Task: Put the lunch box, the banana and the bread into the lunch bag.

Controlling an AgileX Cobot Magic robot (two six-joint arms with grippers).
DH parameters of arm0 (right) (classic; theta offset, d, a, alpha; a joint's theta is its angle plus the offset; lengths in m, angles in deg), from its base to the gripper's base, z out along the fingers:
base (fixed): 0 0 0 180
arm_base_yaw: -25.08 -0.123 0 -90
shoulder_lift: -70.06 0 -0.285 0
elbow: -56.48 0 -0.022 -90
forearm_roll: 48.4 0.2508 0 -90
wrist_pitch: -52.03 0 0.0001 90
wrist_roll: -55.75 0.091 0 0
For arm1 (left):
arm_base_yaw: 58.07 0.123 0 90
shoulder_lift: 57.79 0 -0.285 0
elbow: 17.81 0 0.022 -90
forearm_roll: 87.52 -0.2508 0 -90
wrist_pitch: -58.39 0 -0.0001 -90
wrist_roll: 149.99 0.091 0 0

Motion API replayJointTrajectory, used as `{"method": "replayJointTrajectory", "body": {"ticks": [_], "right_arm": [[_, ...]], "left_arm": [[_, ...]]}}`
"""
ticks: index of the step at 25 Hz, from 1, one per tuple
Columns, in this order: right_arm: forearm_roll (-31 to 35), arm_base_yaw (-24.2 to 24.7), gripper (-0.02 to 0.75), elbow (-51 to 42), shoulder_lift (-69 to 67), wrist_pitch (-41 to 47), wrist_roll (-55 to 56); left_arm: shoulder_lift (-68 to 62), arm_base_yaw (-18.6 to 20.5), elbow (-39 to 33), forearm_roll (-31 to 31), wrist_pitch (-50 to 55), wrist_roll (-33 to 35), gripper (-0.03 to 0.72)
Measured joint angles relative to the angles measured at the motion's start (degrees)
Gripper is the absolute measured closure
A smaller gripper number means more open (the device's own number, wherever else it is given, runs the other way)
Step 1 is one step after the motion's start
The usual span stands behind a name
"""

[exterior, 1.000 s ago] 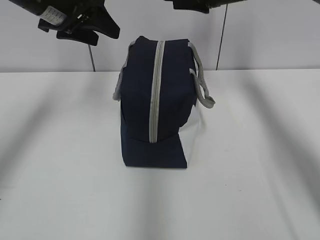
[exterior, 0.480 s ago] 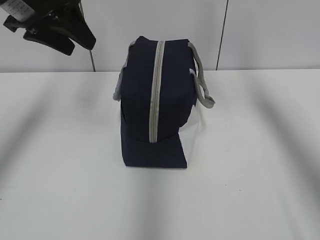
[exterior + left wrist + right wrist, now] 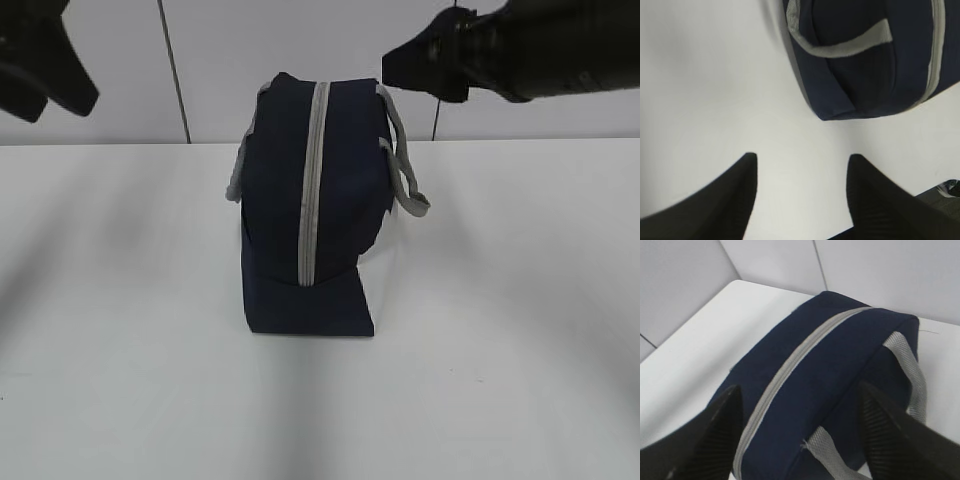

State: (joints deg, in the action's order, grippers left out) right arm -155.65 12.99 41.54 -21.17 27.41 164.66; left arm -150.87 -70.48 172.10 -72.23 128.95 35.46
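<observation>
The dark navy lunch bag (image 3: 340, 200) stands in the middle of the white table, with its grey zipper strip (image 3: 311, 180) running over the top, shut as far as it shows. My left gripper (image 3: 55, 95) hangs open and empty at the top left, away from the bag; the left wrist view shows its open gripper (image 3: 801, 160) over bare table, with the bag (image 3: 860, 60) ahead. My right gripper (image 3: 400, 62) is at the top right beside the bag's top; in the right wrist view the gripper (image 3: 799, 387) is open above the bag (image 3: 840, 355). The lunch box, banana and bread are out of view.
The bag's grey strap handles hang on both sides, one on the right (image 3: 405, 185) and one on the left (image 3: 237, 178). The white table (image 3: 120, 350) spreads all round the bag. A pale panelled wall (image 3: 560, 115) stands close behind.
My left gripper has drawn back to the left, toward the top corner. My right arm left the view, then came in from the top right, next to the bag's top. The bag has not moved.
</observation>
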Motion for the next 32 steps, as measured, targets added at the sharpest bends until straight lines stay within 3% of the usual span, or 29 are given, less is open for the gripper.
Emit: {"method": "replayJointTrajectory", "body": {"ticks": [7, 18, 32], "right_arm": [[1.20, -8.12, 0.214, -9.79, 6.55, 14.37, -3.60], [1.62, -8.79, 0.227, -16.94, 12.41, 16.20, -4.10], [1.75, -8.79, 0.227, -20.14, 18.68, 15.42, -4.43]], "left_arm": [[17.68, 0.00, -17.99, -0.76, -5.41, -1.89, 0.296], [42.87, 0.00, -41.80, -5.54, -7.55, -2.32, 0.304], [67.27, 0.00, -56.22, -10.72, -6.60, -6.63, 0.307]]}}
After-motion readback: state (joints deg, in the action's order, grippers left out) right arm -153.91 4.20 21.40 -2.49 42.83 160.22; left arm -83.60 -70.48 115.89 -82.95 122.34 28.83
